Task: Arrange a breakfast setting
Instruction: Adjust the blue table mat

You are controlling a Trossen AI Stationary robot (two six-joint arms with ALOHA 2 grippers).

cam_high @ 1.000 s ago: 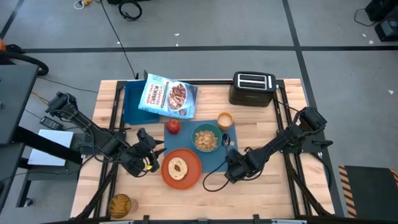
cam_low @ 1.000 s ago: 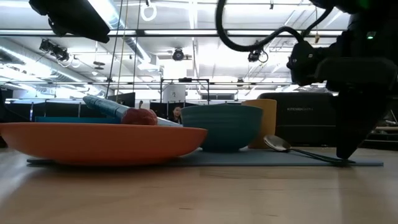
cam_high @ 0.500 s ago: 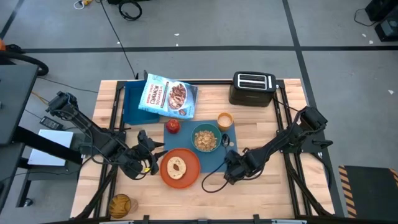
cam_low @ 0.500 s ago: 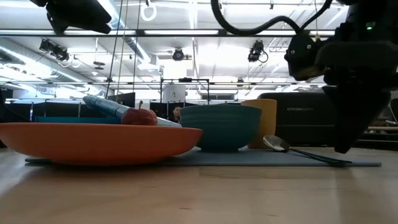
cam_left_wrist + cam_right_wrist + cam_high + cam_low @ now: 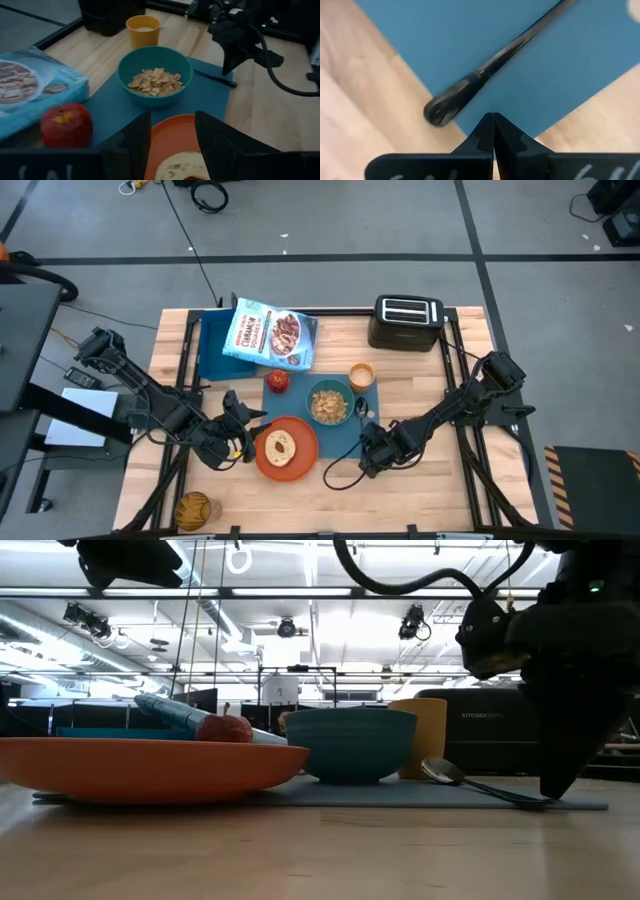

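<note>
The blue placemat (image 5: 345, 435) lies mid-table. On it are the orange plate (image 5: 300, 455) with the bread piece (image 5: 280, 446), the teal bowl (image 5: 330, 402) of cereal, the orange cup (image 5: 361, 375) and the spoon (image 5: 362, 412). The red apple (image 5: 278, 381) sits at the mat's far left corner. The cereal bag (image 5: 268, 335) lies behind it. My left gripper (image 5: 172, 145) is open, its fingers well above the plate's left rim (image 5: 172, 122). My right gripper (image 5: 493, 120) is shut at the mat's near right corner, beside the spoon handle's end (image 5: 440, 110). My left gripper: its open fingers do not touch the plate's rim. My right gripper presses its shut fingertips (image 5: 555, 795) down on the placemat's near right corner (image 5: 520, 115). It comes slanting down from the table's right. The mat lies flat on the table.
A black toaster (image 5: 407, 322) stands at the far right. A deep blue bin (image 5: 210, 335) lies under the cereal bag. A round brown object (image 5: 193, 508) sits at the near left corner. A black cable (image 5: 335, 472) loops by the plate's right side.
The placemat has slid a little toward the table's left edge. The plate, bowl, cup and spoon have gone with it. My right gripper, still shut, has shifted the same way with the mat's corner.
</note>
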